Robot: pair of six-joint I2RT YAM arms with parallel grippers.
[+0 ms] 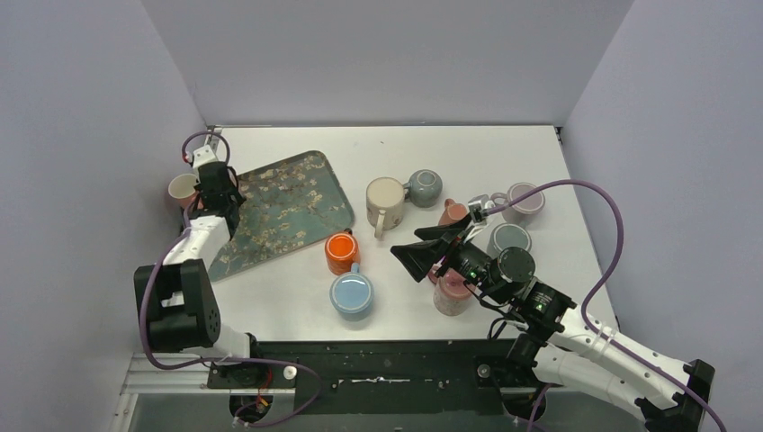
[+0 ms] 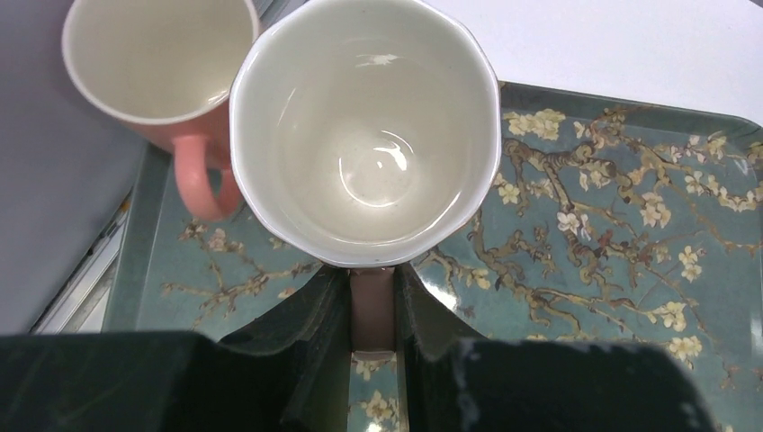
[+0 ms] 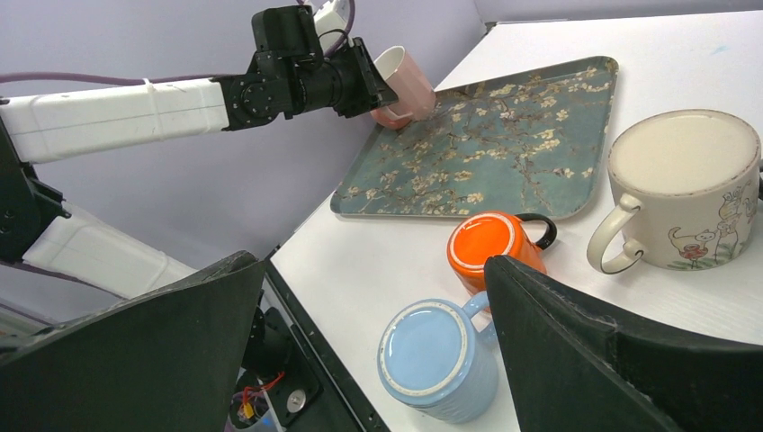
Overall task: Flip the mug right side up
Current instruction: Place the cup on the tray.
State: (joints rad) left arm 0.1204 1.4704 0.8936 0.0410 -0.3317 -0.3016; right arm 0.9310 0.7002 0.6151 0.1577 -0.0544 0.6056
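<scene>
Left wrist view: the left jaws are clamped on the flat handle of a mug [image 2: 364,135], glossy white inside. Its slightly angular rim and smooth round bowl face up, straight ahead of them over the blossom-patterned tray [image 2: 612,225]. A pink mug [image 2: 153,63] with a loop handle sits just left of it. The right jaws gape wide. Between them a glazed blue mug [image 3: 438,360] and an orange mug [image 3: 490,247] stand upside down on the white surface [image 3: 360,270].

L arm [image 1: 200,238] ext fwd, L gripper [image 2: 372,301] clamped | R arm [image 1: 585,342] bent twd centre, R gripper [image 1: 423,255] jaws spread wide
</scene>
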